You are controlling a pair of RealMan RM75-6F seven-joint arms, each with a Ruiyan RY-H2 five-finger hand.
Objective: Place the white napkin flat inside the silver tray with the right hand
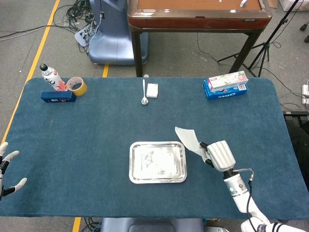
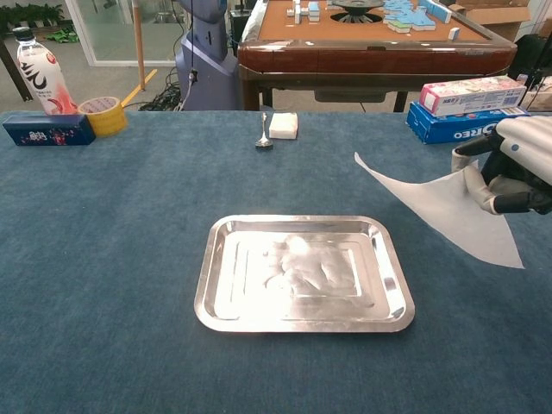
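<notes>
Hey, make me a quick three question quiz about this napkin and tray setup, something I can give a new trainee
1. True or false: the white napkin already lies in the silver tray.
2. Which hand holds the napkin? A) left hand B) right hand
3. Fill in: the spoon lies beside a small white ____.

Key: 1 false, it hangs from the hand, right of the tray. 2 B. 3 block.
</notes>
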